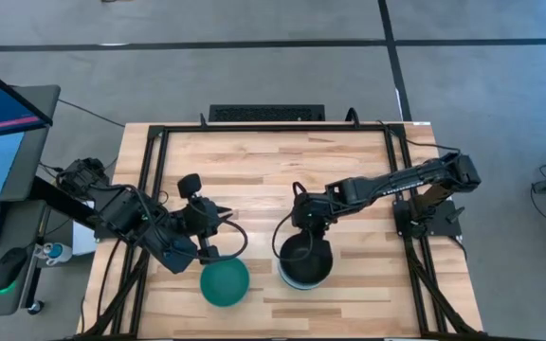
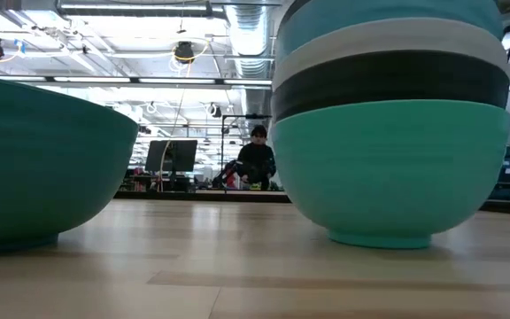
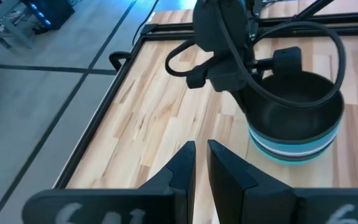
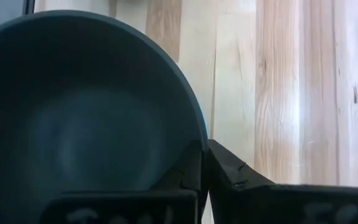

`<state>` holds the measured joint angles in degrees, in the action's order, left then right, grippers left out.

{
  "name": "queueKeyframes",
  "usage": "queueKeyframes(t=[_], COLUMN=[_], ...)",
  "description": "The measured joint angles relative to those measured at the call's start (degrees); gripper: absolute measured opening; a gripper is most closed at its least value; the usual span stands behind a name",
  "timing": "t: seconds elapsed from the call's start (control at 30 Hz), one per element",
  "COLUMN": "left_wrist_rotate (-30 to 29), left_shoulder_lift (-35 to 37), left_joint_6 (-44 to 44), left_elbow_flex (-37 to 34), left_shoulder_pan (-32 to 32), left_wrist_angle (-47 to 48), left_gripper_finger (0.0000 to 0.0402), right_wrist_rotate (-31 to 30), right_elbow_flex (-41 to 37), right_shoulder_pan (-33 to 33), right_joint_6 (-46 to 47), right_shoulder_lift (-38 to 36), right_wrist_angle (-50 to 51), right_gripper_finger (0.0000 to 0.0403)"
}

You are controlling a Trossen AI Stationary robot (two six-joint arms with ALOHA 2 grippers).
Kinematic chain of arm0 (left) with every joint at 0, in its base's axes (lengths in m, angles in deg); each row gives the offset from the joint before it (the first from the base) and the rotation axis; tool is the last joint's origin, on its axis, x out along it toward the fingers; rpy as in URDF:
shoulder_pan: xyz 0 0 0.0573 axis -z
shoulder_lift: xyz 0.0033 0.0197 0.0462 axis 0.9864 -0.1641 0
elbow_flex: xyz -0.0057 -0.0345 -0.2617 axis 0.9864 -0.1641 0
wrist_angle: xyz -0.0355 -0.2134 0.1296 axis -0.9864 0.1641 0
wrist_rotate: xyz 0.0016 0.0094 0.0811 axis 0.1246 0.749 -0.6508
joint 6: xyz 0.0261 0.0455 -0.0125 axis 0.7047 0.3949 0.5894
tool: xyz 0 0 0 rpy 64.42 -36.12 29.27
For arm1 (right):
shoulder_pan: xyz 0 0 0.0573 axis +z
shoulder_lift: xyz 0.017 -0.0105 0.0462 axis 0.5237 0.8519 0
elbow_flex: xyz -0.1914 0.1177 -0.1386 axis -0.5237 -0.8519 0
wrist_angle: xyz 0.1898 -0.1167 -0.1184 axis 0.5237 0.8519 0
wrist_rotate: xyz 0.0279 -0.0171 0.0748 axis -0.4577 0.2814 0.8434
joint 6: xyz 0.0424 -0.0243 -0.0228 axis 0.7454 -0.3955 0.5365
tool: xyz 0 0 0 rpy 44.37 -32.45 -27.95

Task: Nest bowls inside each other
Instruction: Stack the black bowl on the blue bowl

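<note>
Right gripper [image 1: 303,239] pinching the rim of the top black bowl [image 1: 304,256] on the stack — teal bowl [image 1: 225,282] sits loose beside it.

I see the stack [image 2: 391,124] lower centre of the high view, just right of the teal bowl, the two near but apart. From the low view the layers read cyan bowl [image 2: 391,168] at the base, then black, white, cyan again higher up; black on top in the left wrist view. Right wrist view shows the right fingers [image 4: 229,171] clamped on that black rim, one inside, one outside. Left gripper [image 1: 209,252] hovers just above-left of the teal bowl in the high view — its fingers [image 3: 182,169] are nearly together, a thin gap, holding nothing. A person [image 2: 257,159] sits far back in the room in the low view.
</note>
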<state>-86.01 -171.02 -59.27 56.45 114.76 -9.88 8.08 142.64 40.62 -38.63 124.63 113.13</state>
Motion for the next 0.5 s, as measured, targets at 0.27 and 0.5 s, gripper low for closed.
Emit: queueKeyframes(t=[0.27, 0.5], left_wrist_rotate=[0.02, 0.60], left_shoulder_lift=[0.00, 0.00], left_joint_6=[0.00, -0.02], left_elbow_flex=[0.00, 0.00], left_shoulder_pan=[-1.38, -1.48], left_wrist_angle=[0.20, -0.42], left_gripper_finger=[0.0032, 0.0032], right_wrist_rotate=[1.47, 4.86], right_elbow_flex=[-0.12, 2.28], right_shoulder_pan=[-0.07, -0.02], right_joint_6=[-0.03, 1.34], right_shoulder_lift=[0.13, 0.17], right_wrist_angle=[-2.45, -0.61], right_gripper_finger=[0.0041, 0.0061])
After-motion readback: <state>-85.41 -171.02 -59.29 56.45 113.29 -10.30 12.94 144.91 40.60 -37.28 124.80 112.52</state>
